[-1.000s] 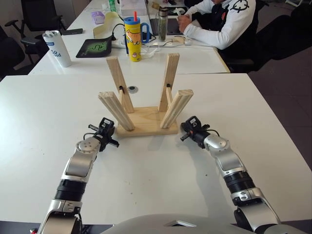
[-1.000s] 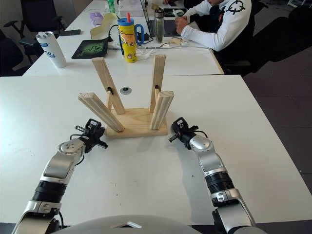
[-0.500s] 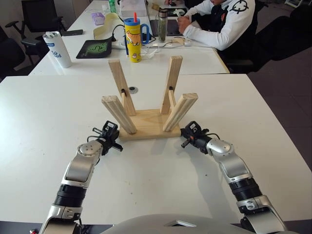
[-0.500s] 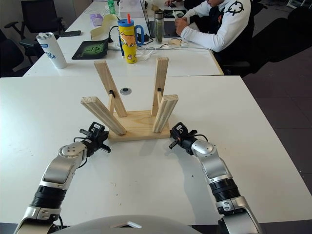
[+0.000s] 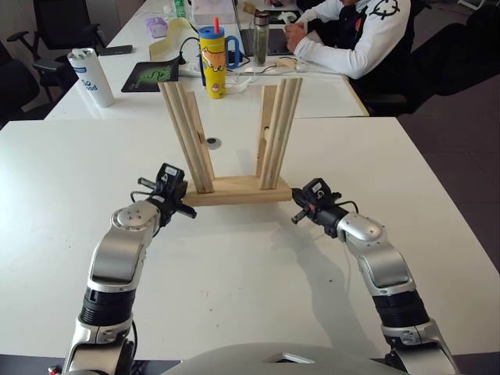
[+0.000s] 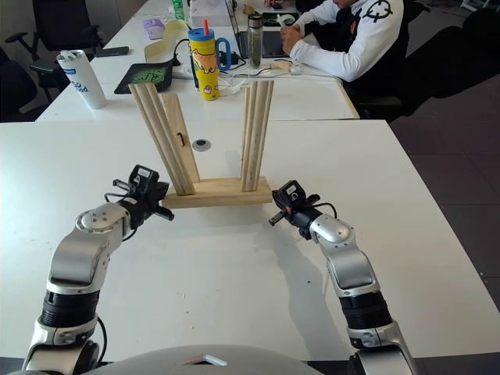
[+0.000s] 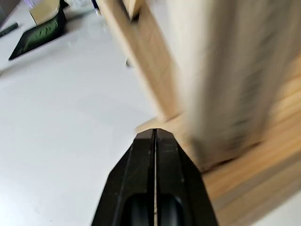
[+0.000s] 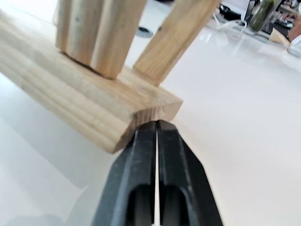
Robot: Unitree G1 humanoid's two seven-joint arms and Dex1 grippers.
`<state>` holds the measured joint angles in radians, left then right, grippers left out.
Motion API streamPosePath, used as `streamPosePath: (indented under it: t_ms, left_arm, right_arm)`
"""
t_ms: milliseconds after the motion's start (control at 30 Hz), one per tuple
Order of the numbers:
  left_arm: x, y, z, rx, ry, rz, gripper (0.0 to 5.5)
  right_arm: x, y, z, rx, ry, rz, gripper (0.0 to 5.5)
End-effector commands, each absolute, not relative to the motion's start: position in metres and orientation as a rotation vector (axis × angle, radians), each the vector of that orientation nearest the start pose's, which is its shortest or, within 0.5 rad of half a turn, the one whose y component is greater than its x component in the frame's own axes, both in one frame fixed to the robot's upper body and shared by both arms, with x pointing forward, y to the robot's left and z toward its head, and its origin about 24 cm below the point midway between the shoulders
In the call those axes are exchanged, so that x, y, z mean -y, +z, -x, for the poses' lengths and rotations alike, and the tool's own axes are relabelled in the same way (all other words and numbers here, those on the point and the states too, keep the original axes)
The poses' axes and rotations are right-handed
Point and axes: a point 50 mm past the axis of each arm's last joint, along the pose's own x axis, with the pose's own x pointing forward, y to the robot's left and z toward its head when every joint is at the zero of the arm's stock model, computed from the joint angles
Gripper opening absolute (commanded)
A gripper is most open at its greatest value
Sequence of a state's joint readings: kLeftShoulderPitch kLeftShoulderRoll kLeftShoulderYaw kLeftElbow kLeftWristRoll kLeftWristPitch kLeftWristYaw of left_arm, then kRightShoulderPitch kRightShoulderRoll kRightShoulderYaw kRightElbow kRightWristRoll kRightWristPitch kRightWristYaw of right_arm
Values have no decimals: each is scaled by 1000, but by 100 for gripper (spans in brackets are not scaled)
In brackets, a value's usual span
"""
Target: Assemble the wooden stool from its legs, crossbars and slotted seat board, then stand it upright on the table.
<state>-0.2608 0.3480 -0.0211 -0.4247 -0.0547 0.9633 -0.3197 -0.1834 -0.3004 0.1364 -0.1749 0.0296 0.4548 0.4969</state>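
Left eye view shows the stool (image 5: 234, 148) near the middle of the white surface (image 5: 234, 281), upside down: the seat board (image 5: 238, 190) is at the bottom and the four legs (image 5: 187, 133) point up from it, two on each side. The legs look already fixed in the board, so I judge the assembling part as mostly done. The crossbars I cannot make out clearly between the legs. The left hand (image 5: 178, 199) is at the left end of the board and the right hand (image 5: 298, 209) at the right end, each one low and close to the surface. In the left wrist view the fingers (image 7: 138, 160) are pressed together with only a thin line between them, pinching nothing, and their tip is just at the edge of the board. In the right wrist view it is the same: the fingers (image 8: 174, 155) are closed on nothing and the tip touches the near corner of the board. There a shadow lies under the board, so its near edge seems a little raised, but I cannot say this for sure. What is left, as I judge it, is to turn the stool over and stand it on its legs.
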Motion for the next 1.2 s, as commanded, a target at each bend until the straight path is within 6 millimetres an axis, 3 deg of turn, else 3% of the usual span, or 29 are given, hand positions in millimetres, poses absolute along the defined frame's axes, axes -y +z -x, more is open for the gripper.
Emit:
streamPosePath:
  t_ms: [33, 200, 433, 667, 833, 933, 1000, 1133, 1200]
  left_arm:
    - [-135, 128, -267, -289, -521, -189, 0]
    - [-140, 124, -267, -306, -489, -195, 0]
    - [-143, 146, -276, -221, -444, -151, 0]
    - [-169, 189, -296, -81, -310, -129, 0]
    - [-179, 188, -296, -72, -253, -135, 0]
    - [-208, 204, -299, 36, -85, -96, 0]
    - [-237, 204, -301, 40, 26, -116, 0]
    - [-285, 173, -301, -103, 108, -243, 0]
    - [-297, 149, -301, -186, 90, -338, 0]
  right_arm:
    - [102, 111, -271, -41, 795, 190, 3]
    - [102, 116, -272, -27, 782, 179, 3]
    - [106, 133, -282, 44, 714, 122, 3]
    - [112, 129, -287, 40, 653, 123, 3]
    - [117, 124, -291, 27, 606, 138, 3]
    - [123, 118, -295, 3, 549, 167, 3]
    - [127, 110, -297, -30, 520, 193, 3]
    - [131, 98, -299, -85, 487, 241, 3]
    - [133, 93, -300, -113, 472, 257, 3]
